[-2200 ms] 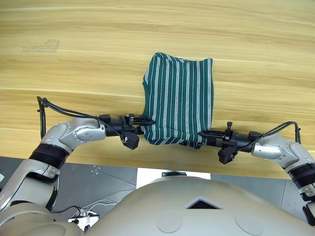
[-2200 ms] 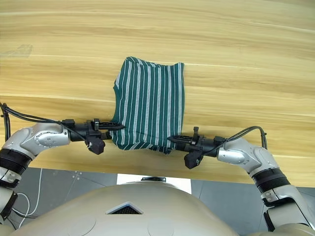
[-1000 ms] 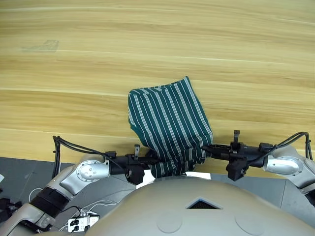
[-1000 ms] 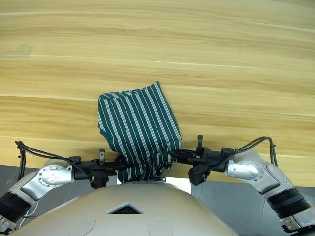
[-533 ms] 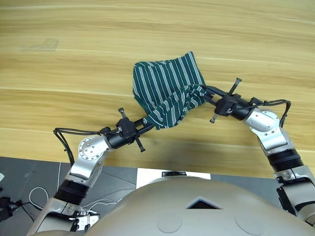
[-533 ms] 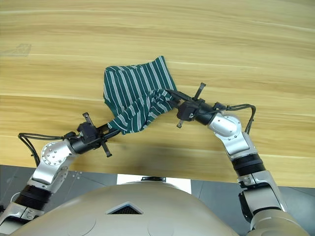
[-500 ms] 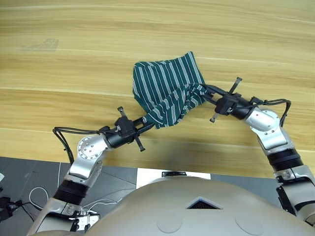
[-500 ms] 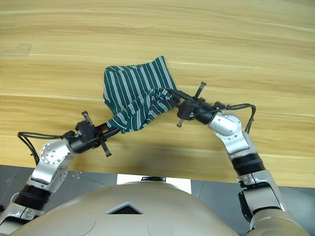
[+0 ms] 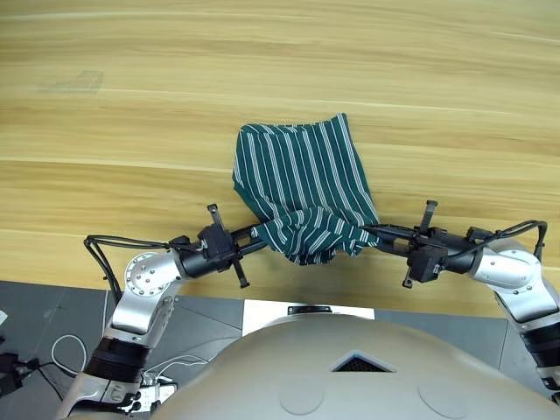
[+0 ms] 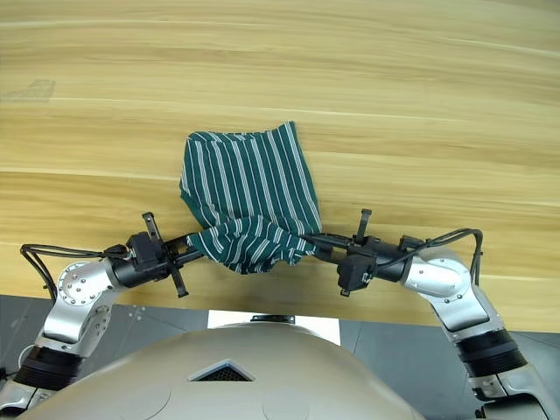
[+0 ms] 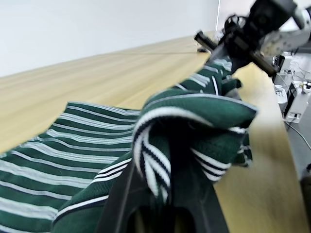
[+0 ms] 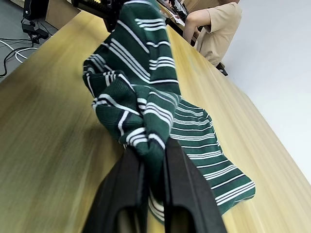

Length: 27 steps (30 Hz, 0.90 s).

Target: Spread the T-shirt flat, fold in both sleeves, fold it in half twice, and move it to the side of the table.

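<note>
Light wooden tabletop [image 9: 175, 96] carrying a folded dark green, white-striped fabric T-shirt [image 9: 302, 179] near its front edge. Left hand [image 9: 259, 233] and right hand [image 9: 367, 230] each pinch a raised near corner; bunched cloth covers their tips.

The right gripper [image 12: 151, 156] has its two black fingers [image 12: 127, 189] pinched together on a bunched corner of the green-and-white striped T-shirt [image 12: 146, 68]. From there the cloth runs in a twisted band to the left gripper [image 12: 111, 8] farther off, while its other end lies flat on the wooden table [image 12: 53, 145].
</note>
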Each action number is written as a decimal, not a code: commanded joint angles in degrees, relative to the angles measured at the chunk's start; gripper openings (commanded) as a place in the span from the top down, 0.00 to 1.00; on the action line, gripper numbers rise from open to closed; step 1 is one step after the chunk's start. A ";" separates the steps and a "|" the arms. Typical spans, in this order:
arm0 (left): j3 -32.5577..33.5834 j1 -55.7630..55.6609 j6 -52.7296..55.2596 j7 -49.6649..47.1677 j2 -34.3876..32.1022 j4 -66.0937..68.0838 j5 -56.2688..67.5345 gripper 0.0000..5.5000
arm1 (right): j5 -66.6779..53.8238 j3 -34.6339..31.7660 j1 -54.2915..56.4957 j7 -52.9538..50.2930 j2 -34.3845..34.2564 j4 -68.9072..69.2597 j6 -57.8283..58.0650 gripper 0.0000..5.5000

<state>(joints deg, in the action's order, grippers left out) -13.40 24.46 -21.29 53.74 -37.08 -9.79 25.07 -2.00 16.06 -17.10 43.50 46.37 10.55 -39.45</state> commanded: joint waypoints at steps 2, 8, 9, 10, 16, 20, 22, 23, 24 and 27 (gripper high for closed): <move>2.31 -3.06 2.33 0.16 1.27 1.80 0.00 0.99 | -0.97 -0.67 5.38 -0.58 -3.26 -1.89 3.10 0.96; 4.06 -14.53 14.01 -5.63 9.13 8.74 2.46 0.99 | 3.87 0.06 20.17 -6.96 -15.79 -15.81 9.29 0.96; 4.41 -15.93 15.82 -6.14 10.23 9.71 2.92 0.99 | 4.56 -0.01 21.59 -7.87 -17.05 -18.16 9.97 0.96; 4.80 -17.13 17.61 -6.56 11.19 10.46 3.45 0.99 | 5.41 -0.02 22.80 -8.72 -18.21 -20.29 10.36 0.96; 7.55 -25.14 26.10 -11.81 16.79 20.21 2.57 0.99 | 8.82 -0.20 31.32 -14.20 -25.14 -33.55 13.53 0.96; 10.44 -30.36 30.28 -15.40 19.45 27.51 2.40 0.91 | 10.69 -1.04 37.59 -18.79 -29.34 -43.88 14.60 0.96; 11.98 -31.96 31.51 -16.20 20.33 30.03 2.73 0.86 | 11.39 -1.45 40.86 -21.19 -31.33 -49.31 14.74 0.90; 12.62 -32.68 32.29 -16.84 20.86 31.42 2.68 0.81 | 11.83 -1.58 42.58 -22.78 -32.35 -52.12 15.02 0.86; 13.37 -33.73 32.98 -17.58 21.50 33.43 2.59 0.78 | 11.94 -1.92 44.00 -24.24 -33.52 -54.72 14.97 0.82; 15.74 -36.12 34.69 -19.55 23.17 38.07 2.64 0.70 | 11.99 -3.03 47.06 -27.83 -36.33 -60.95 14.00 0.72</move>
<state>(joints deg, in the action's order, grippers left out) 0.95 -10.38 11.33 36.16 -14.91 24.71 28.39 9.74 13.88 27.41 17.91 11.73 -46.45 -25.22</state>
